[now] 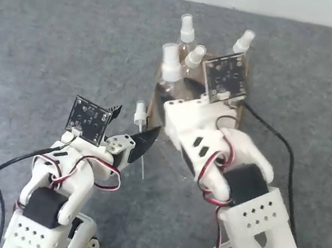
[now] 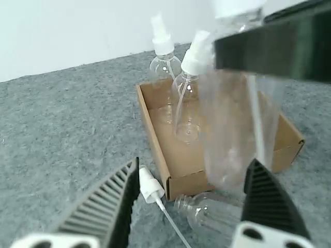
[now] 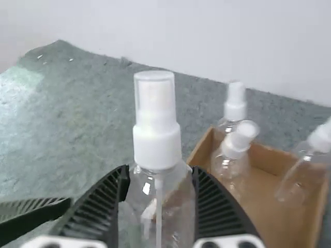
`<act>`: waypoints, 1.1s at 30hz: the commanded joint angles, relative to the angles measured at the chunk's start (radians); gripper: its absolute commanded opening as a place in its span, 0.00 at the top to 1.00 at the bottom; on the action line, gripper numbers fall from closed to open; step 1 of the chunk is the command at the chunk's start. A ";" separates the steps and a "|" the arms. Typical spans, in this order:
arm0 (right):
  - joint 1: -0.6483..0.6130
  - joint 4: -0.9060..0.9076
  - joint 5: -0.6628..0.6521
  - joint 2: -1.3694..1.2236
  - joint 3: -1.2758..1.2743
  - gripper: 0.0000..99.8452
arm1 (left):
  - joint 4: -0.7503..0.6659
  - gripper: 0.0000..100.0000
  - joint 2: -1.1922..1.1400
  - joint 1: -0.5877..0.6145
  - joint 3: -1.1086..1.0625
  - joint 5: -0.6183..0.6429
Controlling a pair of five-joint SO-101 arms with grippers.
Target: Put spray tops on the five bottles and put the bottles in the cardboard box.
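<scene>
Over the near rim of the brown cardboard box (image 2: 151, 129), the right pincer (image 3: 159, 186) was clamped on a clear plastic bottle with white spray top (image 3: 155, 144), presumably for lowering beside three capped clear bottles (image 3: 232, 155) inside. The left pincer (image 2: 194, 164) gaped over a loose white spray top (image 2: 148, 185) and an uncapped clear bottle (image 2: 207, 212), both lying on the grey tabletop (image 2: 67, 129), probably awaiting assembly.
</scene>
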State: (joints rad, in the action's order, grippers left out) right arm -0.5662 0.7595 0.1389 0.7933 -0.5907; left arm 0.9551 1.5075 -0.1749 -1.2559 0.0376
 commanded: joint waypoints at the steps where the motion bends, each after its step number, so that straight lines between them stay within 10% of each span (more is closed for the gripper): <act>1: 0.108 -0.073 -0.031 0.035 0.011 0.99 | -0.018 0.70 -0.018 0.008 0.005 -0.005; 17: 0.352 -0.440 -0.031 -0.222 -0.021 0.99 | -0.032 0.82 -0.018 0.350 -0.088 -0.052; 33: 0.352 -0.908 -0.133 -0.239 -0.400 0.99 | -0.084 0.82 -0.018 0.354 -0.120 -0.052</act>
State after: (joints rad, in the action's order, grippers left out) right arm -0.2240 -0.0767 0.0345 0.5708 -1.0019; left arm 0.8938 1.4983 0.1749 -1.3848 -0.0054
